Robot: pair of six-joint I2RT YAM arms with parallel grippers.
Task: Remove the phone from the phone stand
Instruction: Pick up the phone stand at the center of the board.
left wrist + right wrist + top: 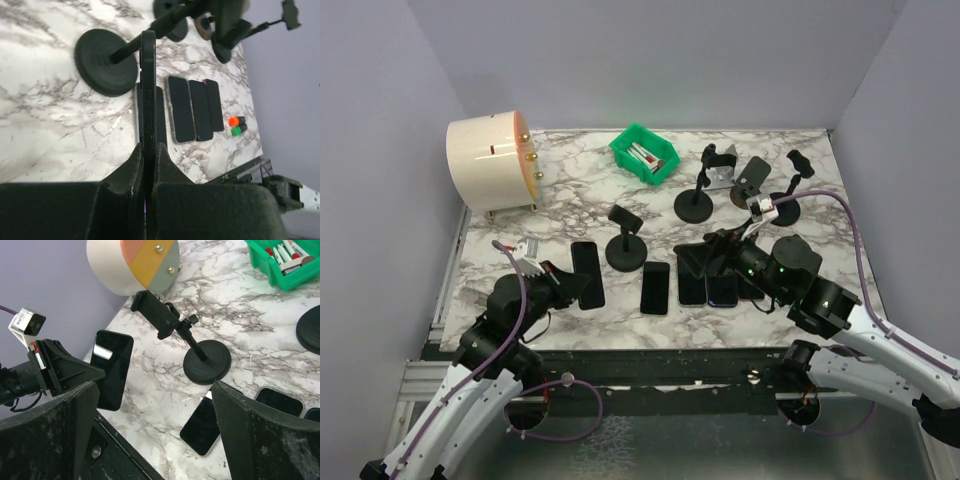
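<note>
I count six phones: one phone [148, 85] in my left gripper [149, 152], one propped up among the far stands, and four flat phones [181, 115] lying in a row on the table [570, 200], low and centre in the top view. I am sure of three round-based stands. The near stand [625, 243] is mid-frame with its clamp empty, and two far stands [695, 198] are at upper right. I cannot sort out the rest of the clutter between those two. One green bin [645, 153] sits at top centre and one cream drum [490, 165] at upper left. The left gripper is clamped tight across the phone's thickness at the middle of one long side and holds it tilted. The phone is apart from the near stand, to its lower left in the top view, close to the table's near edge. My right gripper [155, 390] is spread fully wide with nothing in it, over the left-middle of the phone row. Bare marble lies open between the drum and the near stand, and between the held phone and the first flat phone. To the right, the row, the right arm and the far stands crowd the room.
</note>
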